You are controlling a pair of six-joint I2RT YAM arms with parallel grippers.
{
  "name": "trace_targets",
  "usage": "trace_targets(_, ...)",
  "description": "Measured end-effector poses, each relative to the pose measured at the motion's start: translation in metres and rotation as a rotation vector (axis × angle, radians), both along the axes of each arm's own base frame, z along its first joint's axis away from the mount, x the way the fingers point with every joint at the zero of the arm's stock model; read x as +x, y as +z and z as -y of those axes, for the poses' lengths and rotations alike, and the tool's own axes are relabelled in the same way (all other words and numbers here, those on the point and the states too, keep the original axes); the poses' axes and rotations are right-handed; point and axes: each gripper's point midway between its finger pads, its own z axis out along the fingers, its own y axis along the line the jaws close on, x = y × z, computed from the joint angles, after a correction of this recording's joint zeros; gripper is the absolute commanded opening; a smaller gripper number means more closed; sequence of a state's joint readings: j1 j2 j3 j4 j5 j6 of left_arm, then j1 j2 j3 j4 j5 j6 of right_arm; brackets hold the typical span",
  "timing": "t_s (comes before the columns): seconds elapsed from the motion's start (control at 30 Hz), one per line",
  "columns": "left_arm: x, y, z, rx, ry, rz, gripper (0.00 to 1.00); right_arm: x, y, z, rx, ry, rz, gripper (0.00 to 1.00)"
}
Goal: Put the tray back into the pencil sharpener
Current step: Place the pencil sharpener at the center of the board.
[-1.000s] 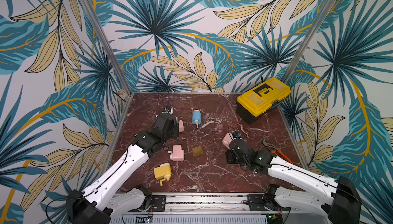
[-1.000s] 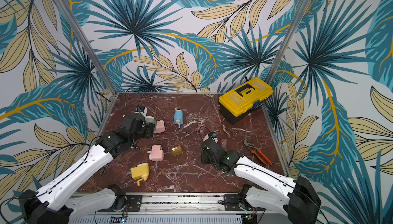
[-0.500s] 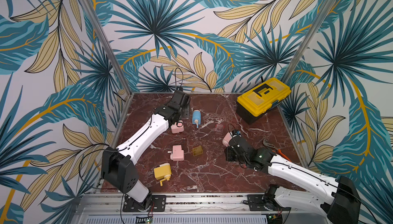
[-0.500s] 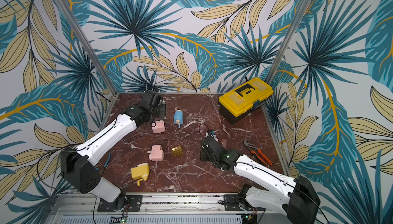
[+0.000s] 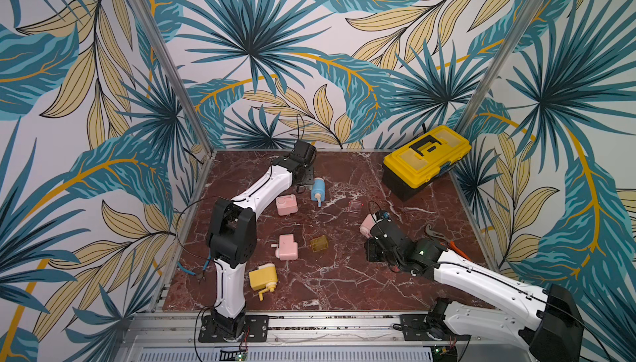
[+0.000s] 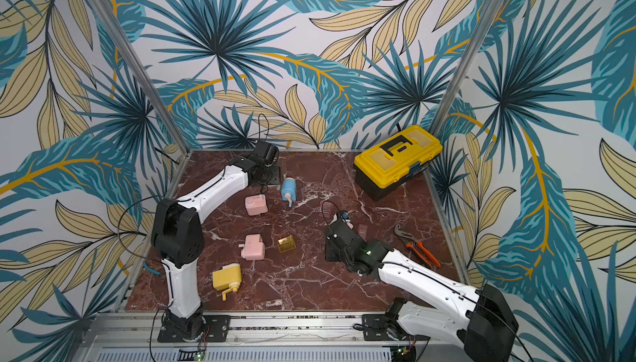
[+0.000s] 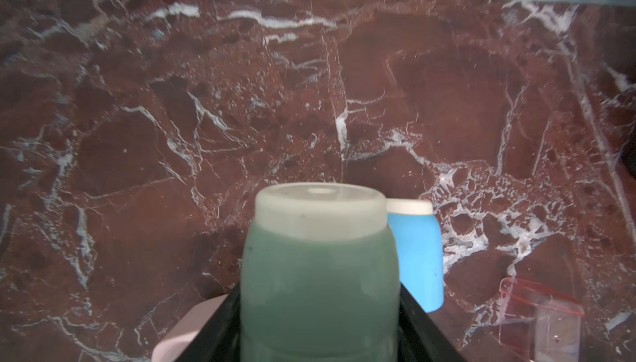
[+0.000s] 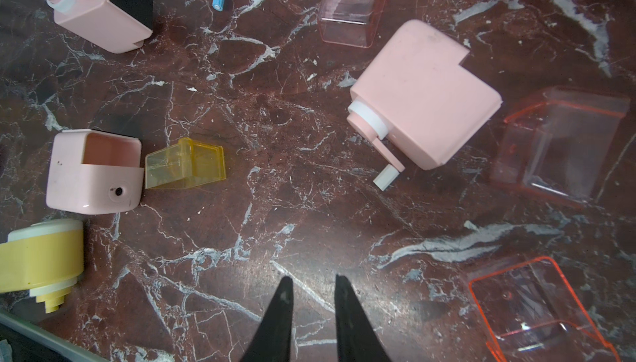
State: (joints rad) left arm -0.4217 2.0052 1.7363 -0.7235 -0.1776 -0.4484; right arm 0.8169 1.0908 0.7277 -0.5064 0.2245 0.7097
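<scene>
Left arm has swung across the counter (image 5: 344, 274) to just beside the blue sharpener (image 5: 318, 188); the left pincer (image 5: 305, 174) clamps a green sharpener (image 7: 320, 267), shown only by the left wrist view. Narrowly parted and empty, the right pincer (image 8: 311, 308) hovers well apart from the blue sharpener, among pink trays (image 8: 561, 143). Just beside a pink sharpener's (image 8: 93, 178) open slot lies the yellow tray (image 8: 186, 164).
</scene>
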Motion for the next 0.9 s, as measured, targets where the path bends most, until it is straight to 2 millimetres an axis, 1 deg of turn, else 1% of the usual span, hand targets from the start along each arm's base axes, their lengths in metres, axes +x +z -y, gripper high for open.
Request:
trace_targets(0.07,-0.002,-0.012,-0.003,-0.001,0.005,-0.037,0.0,0.0,0.0,0.0,0.0,0.0,0.0,0.24)
trace_targets(0.17,-0.003,-0.024,-0.008,0.002,0.01,-0.077,0.0,0.0,-0.003,0.0,-0.008,0.0,-0.008,0.24)
trace_targets(0.37,-0.007,-0.04,-0.009,-0.003,-0.002,-0.129,0.0,0.003,-0.009,-0.002,-0.032,0.006,-0.025,0.24)
trace_targets(0.5,-0.009,-0.053,-0.006,-0.005,-0.018,-0.161,0.08,0.004,-0.007,-0.004,-0.032,0.009,-0.021,0.24)
trace_targets(0.57,-0.01,-0.058,-0.004,-0.006,-0.025,-0.175,0.15,0.004,-0.007,-0.004,-0.033,0.01,-0.021,0.24)
trace_targets(0.6,-0.01,-0.061,-0.004,-0.005,-0.026,-0.18,0.21,0.004,-0.007,-0.003,-0.033,0.009,-0.021,0.25)
trace_targets(0.63,-0.011,-0.062,-0.004,-0.006,-0.027,-0.185,0.31,0.004,-0.007,-0.003,-0.033,0.009,-0.021,0.24)
trace_targets(0.67,-0.011,-0.063,-0.004,-0.005,-0.027,-0.188,0.36,0.004,-0.007,-0.003,-0.033,0.009,-0.021,0.24)
trace_targets(0.7,-0.011,-0.063,-0.004,-0.005,-0.027,-0.189,0.39,0.004,-0.007,-0.003,-0.033,0.009,-0.02,0.24)
trace_targets(0.8,-0.009,-0.06,-0.002,-0.013,-0.031,-0.187,0.56,0.004,-0.007,-0.003,-0.033,0.009,-0.02,0.24)
trace_targets(0.83,-0.009,-0.059,-0.002,-0.015,-0.031,-0.184,0.61,0.004,-0.007,-0.003,-0.033,0.009,-0.02,0.25)
trace_targets(0.9,-0.008,-0.057,-0.001,-0.018,-0.032,-0.18,0.66,0.005,-0.007,-0.003,-0.033,0.01,-0.02,0.24)
